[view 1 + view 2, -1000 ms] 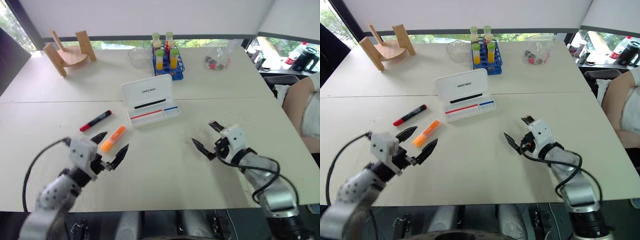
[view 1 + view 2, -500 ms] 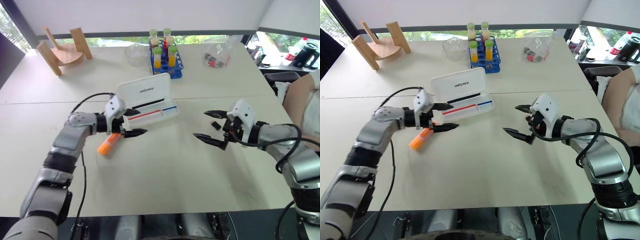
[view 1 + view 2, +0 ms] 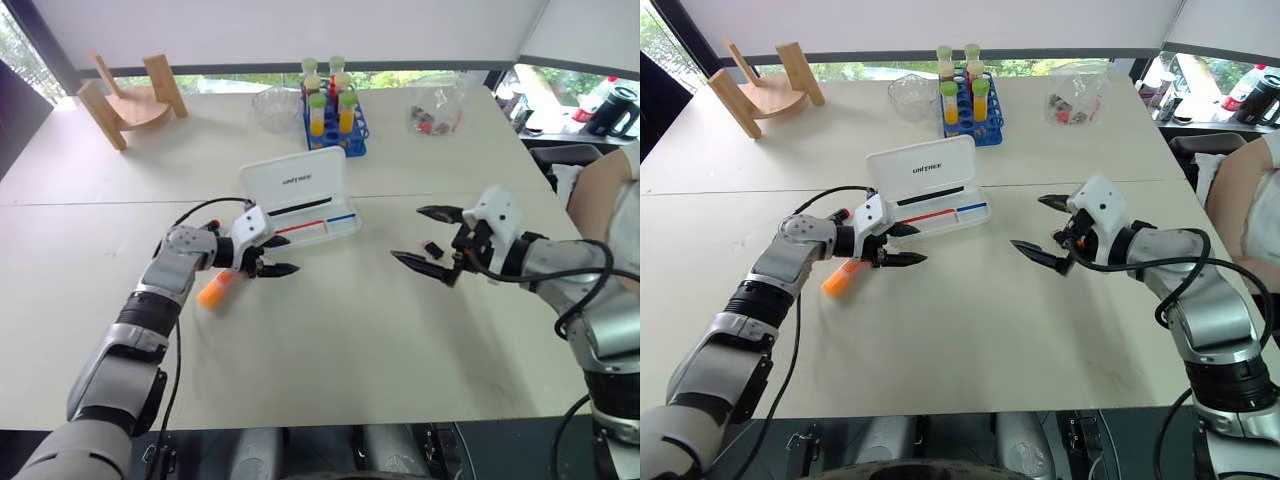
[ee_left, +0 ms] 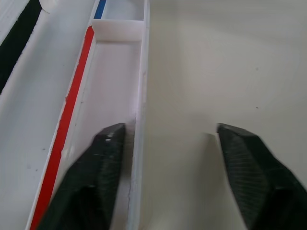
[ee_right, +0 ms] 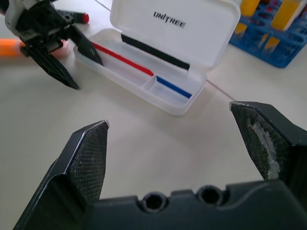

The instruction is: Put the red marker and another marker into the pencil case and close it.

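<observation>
The white pencil case (image 3: pixel 296 181) lies open mid-table, lid up, with flat red and blue strips in its empty tray (image 4: pixel 115 72). My left gripper (image 3: pixel 280 256) is at the tray's near left end, open. One finger (image 4: pixel 96 167) is inside the tray and the other is on the table outside, with the tray wall between them. The orange highlighter (image 3: pixel 215 290) lies just beside that wrist. A bit of the red marker (image 5: pixel 84 18) peeks out behind the left hand. My right gripper (image 3: pixel 410 235) hovers open to the right of the case, holding nothing.
At the back stand a blue rack of tubes (image 3: pixel 335 115), a glass bowl (image 3: pixel 275 105), a wooden stand (image 3: pixel 130 100) and a clear bag (image 3: pixel 435 115). A small black piece (image 3: pixel 432 248) lies under the right gripper. A person (image 3: pixel 610 210) sits at the right edge.
The left gripper moved from the near table by the highlighter up to the case's left end, and its jaws have narrowed. The right gripper rose a little.
</observation>
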